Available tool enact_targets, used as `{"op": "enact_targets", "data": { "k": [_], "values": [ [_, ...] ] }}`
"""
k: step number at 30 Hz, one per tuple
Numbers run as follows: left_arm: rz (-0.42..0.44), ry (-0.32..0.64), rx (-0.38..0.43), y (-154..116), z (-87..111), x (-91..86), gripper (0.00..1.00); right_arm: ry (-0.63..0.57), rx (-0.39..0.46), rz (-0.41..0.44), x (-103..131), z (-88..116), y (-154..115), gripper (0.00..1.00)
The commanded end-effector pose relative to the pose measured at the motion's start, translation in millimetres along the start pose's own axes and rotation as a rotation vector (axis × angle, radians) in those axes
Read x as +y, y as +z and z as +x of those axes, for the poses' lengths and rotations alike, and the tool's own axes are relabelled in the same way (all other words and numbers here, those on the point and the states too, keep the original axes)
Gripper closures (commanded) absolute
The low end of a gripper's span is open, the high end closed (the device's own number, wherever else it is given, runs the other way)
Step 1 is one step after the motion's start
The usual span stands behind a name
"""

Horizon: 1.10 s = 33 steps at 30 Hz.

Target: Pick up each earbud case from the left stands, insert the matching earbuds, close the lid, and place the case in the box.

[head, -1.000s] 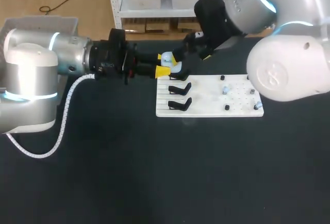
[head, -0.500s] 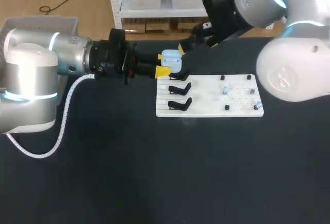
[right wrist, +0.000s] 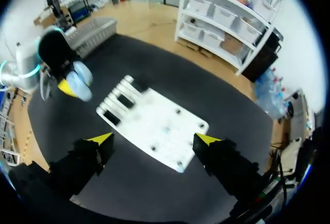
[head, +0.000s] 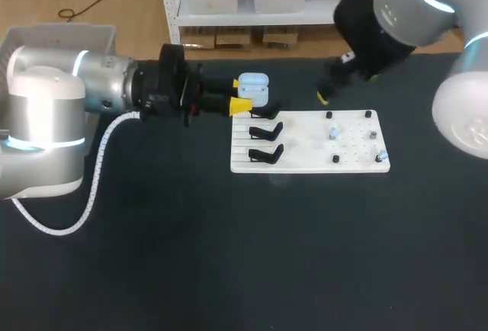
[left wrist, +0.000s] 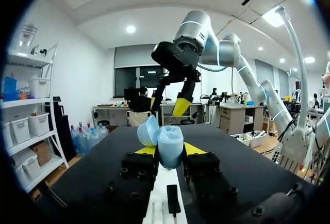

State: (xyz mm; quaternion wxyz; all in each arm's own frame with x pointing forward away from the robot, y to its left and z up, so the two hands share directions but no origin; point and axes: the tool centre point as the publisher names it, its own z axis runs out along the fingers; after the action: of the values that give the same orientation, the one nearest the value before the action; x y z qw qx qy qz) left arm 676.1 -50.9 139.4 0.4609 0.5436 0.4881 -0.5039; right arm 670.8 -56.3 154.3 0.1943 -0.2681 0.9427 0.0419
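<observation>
Left tool (head: 244, 94): held level above the worktop (head: 152, 255), yellow tips pinching the earbud case (head: 254, 88) from two sides, just off the left end of the white board (head: 305, 165). Earbud case: pale blue, rounded, smooth-skinned; lid hinged open and tipped back; carried aloft, resting on no stand; whether buds sit inside cannot be told. Stands (head: 265, 130): black, on the board's left part, none of those in view bearing a case. Earbuds (head: 333, 134): small pale pieces among the pegs on the board's right part. Right tool (right wrist: 154, 139): fingers spread wide, holding nothing, above the board's far edge. Progress, as judged: one case lifted, lid open; fitting the buds, shutting the lid and setting the case in the box all remain
</observation>
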Motion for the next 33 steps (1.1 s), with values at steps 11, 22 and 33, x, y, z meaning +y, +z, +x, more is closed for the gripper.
{"op": "enact_targets", "data": {
  "k": [11, 22, 33],
  "values": [
    [0.004, 0.006, -0.013, 0.0, -1.2, 1.1, 1.0, 0.038, 0.223, 0.086, -27.7, 65.8, 24.9, 0.18],
    [0.004, 0.006, -0.013, 0.0, -1.2, 1.1, 1.0, 0.036, 0.312, 0.083, -35.7, 101.3, 42.3, 0.16],
    [0.004, 0.006, -0.013, 0.0, -1.2, 1.1, 1.0, -0.007, 0.355, 0.057, -32.1, 113.2, 61.4, 0.29]
  ]
}}
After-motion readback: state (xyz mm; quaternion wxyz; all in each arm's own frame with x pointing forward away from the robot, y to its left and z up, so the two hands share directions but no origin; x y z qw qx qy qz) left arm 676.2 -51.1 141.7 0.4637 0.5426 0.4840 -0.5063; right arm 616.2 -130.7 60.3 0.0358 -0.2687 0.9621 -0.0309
